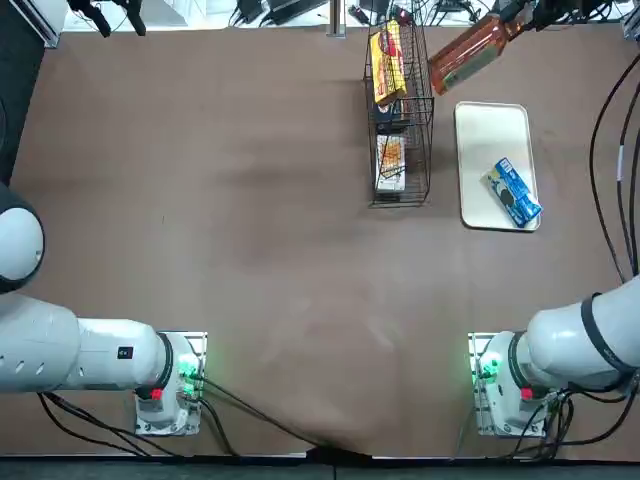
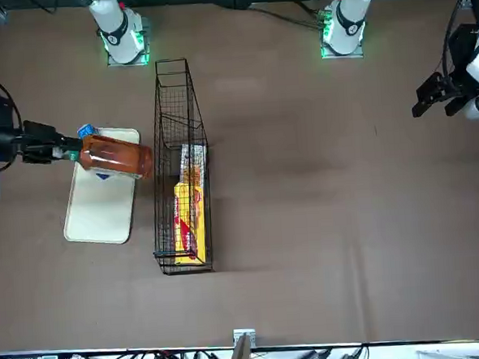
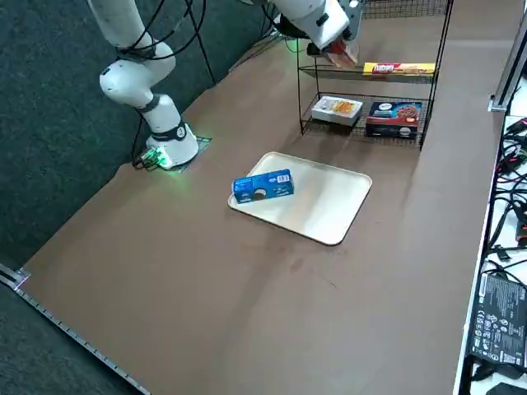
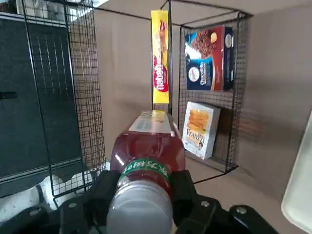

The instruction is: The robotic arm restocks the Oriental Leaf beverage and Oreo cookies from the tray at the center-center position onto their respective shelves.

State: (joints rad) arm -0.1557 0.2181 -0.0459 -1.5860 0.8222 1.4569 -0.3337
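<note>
We have a wide brown matte counter [image 1: 250,270] under everything. Over its right part reaches the glossy white segmented robotic arm [image 1: 592,335] with dark grey bands and trailing black cables. The narrow black wire-mesh shelves [image 2: 185,269] stand upright on the counter, with several tiers. Just beside them, on the robot's right and apart from them, lies the flat white rectangular tray [image 3: 321,193] with rounded corners and a low rim

We hold the clear plastic Oriental Leaf bottle [image 4: 151,146], full of orange-brown tea, above the counter at the shelves' tray-facing side. It lies on its side, tilted, its base towards the shelves; we cannot tell whether it touches them. The black right claw [image 4: 147,178] is clamped on the bottle near its cap, a finger on each side

On the shelves we see a dark blue and red cardboard box [image 4: 209,58] and a small white box with orange print [image 4: 201,129] side by side on one tier, and a long yellow packet [image 4: 160,63] on the tier above. The small blue Oreo packet [image 3: 263,186] lies on the tray, at the end nearer the arm's base
</note>
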